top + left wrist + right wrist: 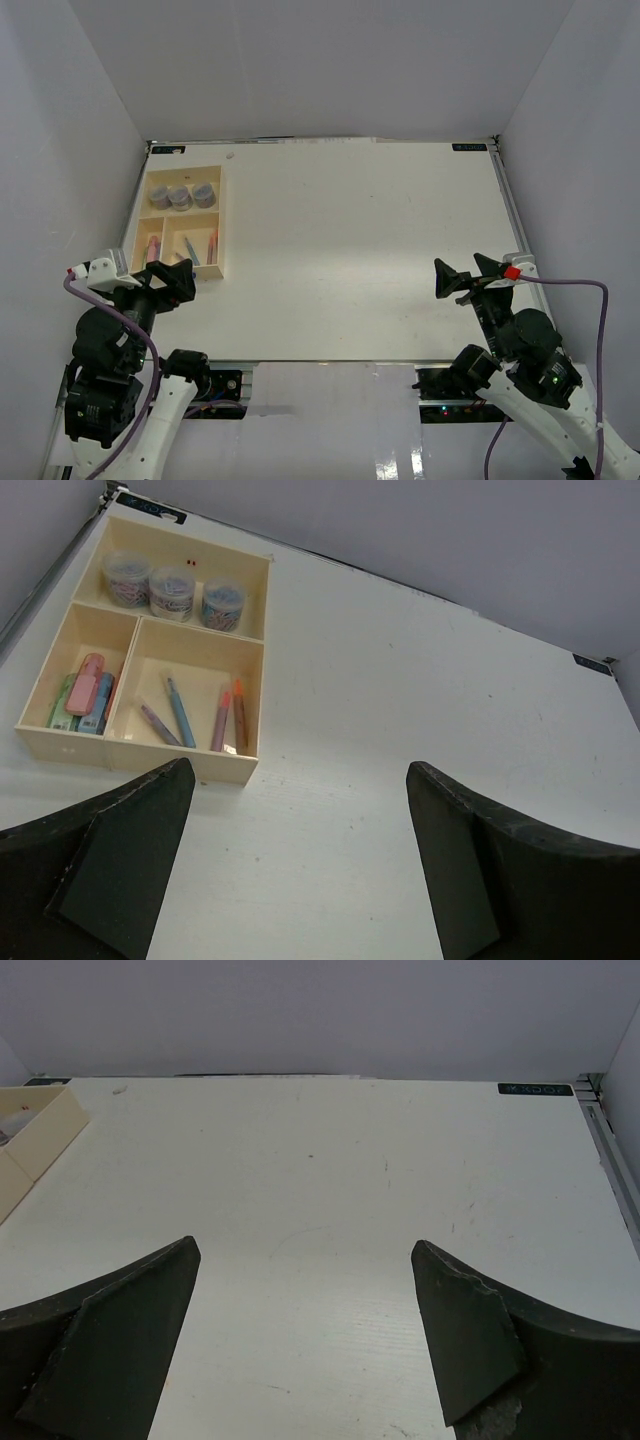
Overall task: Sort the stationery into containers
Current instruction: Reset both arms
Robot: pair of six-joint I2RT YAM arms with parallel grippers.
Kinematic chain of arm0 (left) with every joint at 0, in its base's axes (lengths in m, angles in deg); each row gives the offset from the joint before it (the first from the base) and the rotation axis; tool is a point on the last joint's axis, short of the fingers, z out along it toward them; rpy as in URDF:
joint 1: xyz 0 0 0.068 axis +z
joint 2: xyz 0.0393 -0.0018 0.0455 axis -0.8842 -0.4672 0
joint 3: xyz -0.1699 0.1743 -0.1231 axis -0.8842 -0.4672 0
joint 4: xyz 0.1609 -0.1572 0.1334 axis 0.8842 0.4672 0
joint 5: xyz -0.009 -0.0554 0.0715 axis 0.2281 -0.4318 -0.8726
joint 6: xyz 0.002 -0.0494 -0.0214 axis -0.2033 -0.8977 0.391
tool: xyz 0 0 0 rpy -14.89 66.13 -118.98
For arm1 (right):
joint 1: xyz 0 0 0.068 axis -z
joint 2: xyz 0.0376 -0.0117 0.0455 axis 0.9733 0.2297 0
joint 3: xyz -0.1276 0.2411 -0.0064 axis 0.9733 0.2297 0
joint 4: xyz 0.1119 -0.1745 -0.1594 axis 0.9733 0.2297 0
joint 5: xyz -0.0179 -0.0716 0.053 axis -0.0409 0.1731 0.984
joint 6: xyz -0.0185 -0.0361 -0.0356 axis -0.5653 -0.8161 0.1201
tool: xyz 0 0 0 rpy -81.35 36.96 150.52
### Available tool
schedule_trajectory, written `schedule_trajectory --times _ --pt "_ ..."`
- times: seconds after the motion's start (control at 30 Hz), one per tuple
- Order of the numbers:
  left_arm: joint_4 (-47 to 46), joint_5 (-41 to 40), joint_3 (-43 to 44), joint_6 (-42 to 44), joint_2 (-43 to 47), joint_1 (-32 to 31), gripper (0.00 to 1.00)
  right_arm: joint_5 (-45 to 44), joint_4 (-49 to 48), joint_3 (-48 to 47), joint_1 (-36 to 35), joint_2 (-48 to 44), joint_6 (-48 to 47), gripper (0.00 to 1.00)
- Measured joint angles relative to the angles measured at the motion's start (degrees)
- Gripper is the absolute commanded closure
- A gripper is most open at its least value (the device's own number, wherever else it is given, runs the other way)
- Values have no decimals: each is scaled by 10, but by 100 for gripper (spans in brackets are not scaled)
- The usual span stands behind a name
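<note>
Left gripper (300,772) hung wide open and empty, the tray (60,742) just ahead and to its left, pens (180,712) inside lying lengthwise away from it, pots (172,592) beyond, while the right gripper (305,1252), also open and empty, sat well apart

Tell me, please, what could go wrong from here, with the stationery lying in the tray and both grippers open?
1. The left gripper hangs open just before the near wall of the tray; a move down and forward could shove it.
2. The tray stands close to the left edge of the table, so a shove might slide it off.
3. The pens lie loose behind low walls; a bump could spill them.
</note>
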Motion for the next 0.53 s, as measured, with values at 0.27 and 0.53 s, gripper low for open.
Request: schedule_trajectory --times 0.27,0.53 --pt "0 -12 0 -2 1 -7 2 -1 0 0 0 0 1 10" --pt "0 -13 0 -2 1 -9 2 3 0 0 0 16 -1 10"
